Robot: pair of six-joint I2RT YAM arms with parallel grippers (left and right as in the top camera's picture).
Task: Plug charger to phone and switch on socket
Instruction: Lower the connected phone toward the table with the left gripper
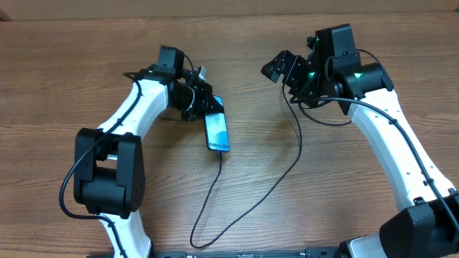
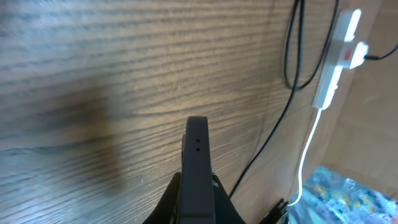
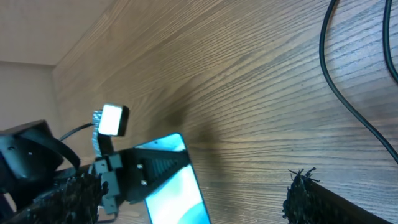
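The phone, its light-blue screen lit, is tilted above the wood with my left gripper shut on its far end. In the left wrist view the phone shows edge-on between my left gripper jaws. The charger, a thin black cable, loops from the phone's near short edge toward the front and back up under my right gripper; I cannot tell whether its tip is seated. My right gripper is open and empty, with the phone off to its left. The socket lies far right in the left wrist view.
The socket's white cord trails toward a blue patterned thing at the corner. A bright white block sits on the left wrist. The wooden table spreads between the arms.
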